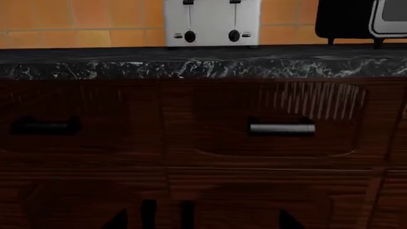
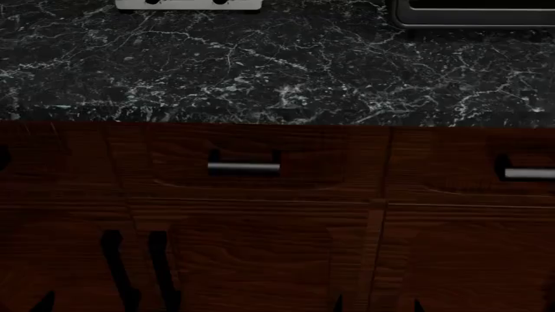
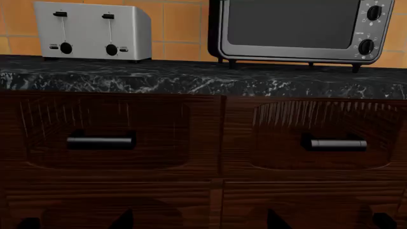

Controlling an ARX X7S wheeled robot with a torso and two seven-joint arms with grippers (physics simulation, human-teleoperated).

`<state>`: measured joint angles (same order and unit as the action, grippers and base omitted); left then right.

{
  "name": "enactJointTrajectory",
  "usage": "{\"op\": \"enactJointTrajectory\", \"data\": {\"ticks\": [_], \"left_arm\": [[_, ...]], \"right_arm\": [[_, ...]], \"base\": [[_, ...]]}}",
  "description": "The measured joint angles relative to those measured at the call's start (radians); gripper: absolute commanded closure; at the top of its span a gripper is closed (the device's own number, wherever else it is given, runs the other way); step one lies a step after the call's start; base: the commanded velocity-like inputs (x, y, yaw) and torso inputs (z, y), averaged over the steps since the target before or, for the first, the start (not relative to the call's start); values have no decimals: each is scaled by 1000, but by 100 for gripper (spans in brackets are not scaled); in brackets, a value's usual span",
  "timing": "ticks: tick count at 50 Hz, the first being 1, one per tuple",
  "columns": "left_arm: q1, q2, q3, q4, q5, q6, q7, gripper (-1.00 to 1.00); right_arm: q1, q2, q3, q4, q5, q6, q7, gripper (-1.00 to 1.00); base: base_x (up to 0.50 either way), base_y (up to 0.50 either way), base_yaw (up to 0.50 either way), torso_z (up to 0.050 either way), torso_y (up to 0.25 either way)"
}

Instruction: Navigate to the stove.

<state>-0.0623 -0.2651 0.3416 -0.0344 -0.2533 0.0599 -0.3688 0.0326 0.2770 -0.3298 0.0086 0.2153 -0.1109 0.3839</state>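
Facing a cabinet run; stove not in any view.

Both pincers' fingertips show at the bottom edge of the wrist views, spread apart. Ahead stands the black marble counter (image 2: 277,65) over dark wooden drawers (image 3: 108,133) with bar handles (image 2: 244,168). On the counter, against the orange tiled wall (image 3: 181,24), a silver toaster (image 3: 92,31) sits just beside a dark toaster oven (image 3: 299,31).

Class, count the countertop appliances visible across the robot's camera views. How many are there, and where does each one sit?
2. A silver toaster stands on the black marble counter against the orange tiled wall, and a dark toaster oven stands beside it. Others may sit outside the views.
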Motion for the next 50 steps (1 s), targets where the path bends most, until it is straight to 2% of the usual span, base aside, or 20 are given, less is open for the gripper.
{"op": "enactJointTrajectory", "data": {"ticks": [50], "left_arm": [[1,-13,14,6,-12,3,-13,-100]], "right_arm": [[1,11,-16,-6,5,3,16,-100]], "base": [[-500,-2,0,0,0]]}}
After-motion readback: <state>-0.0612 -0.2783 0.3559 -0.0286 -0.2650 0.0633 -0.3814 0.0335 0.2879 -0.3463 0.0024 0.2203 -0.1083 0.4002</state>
